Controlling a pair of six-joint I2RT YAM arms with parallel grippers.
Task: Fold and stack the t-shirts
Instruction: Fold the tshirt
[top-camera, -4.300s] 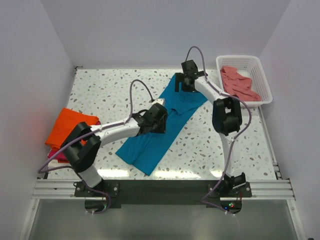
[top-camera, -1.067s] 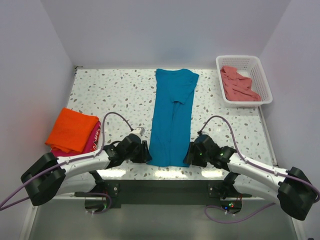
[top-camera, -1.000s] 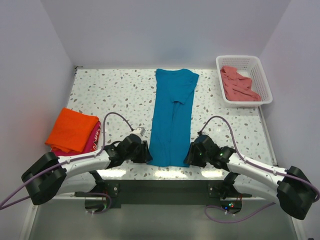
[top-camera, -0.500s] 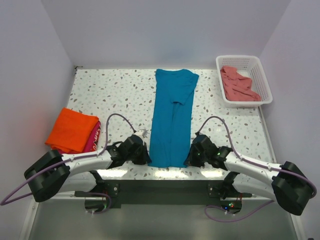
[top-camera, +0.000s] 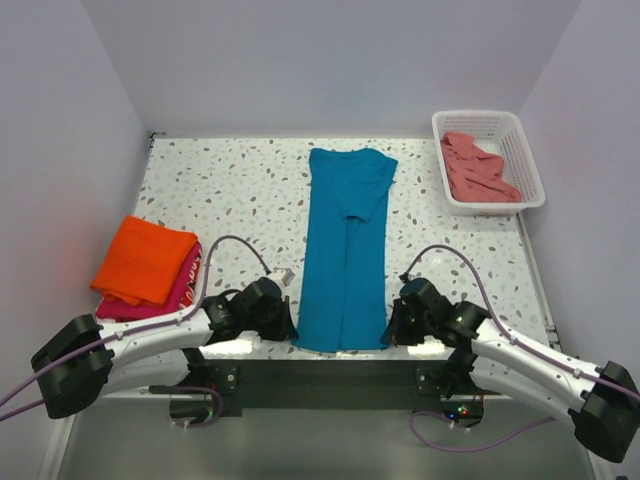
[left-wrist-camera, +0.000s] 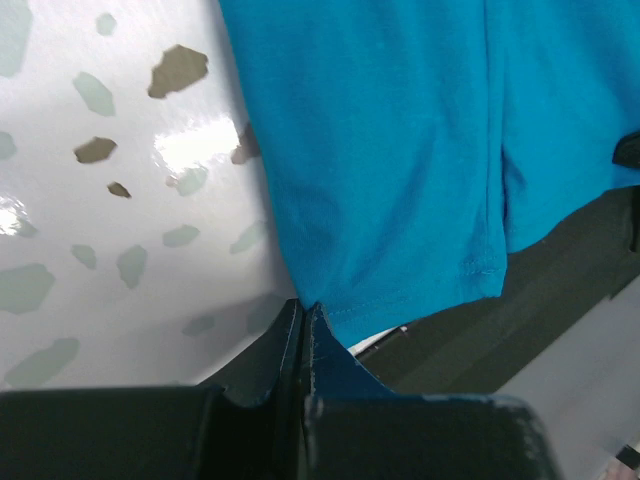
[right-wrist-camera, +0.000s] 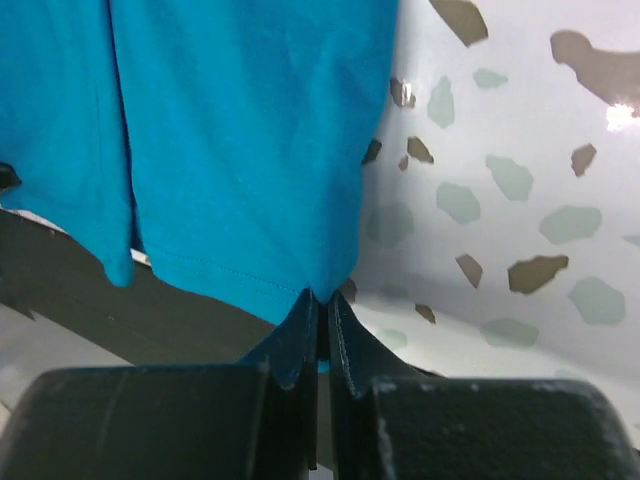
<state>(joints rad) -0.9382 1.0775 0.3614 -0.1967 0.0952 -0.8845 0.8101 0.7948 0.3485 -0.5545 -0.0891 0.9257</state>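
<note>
Speckled bench (top-camera: 220, 190), teal-blue t-shirt (top-camera: 345, 250) laid long — left gripper (left-wrist-camera: 304, 328) and right gripper (right-wrist-camera: 322, 312) clamped on its near-edge hem corners, probably to lift both evenly for folding.

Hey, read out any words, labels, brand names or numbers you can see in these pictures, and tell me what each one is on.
No text can be read anywhere. The teal shirt, orange shirt, pink shirt, white basket and speckled table show no readable print, label or number.
</note>
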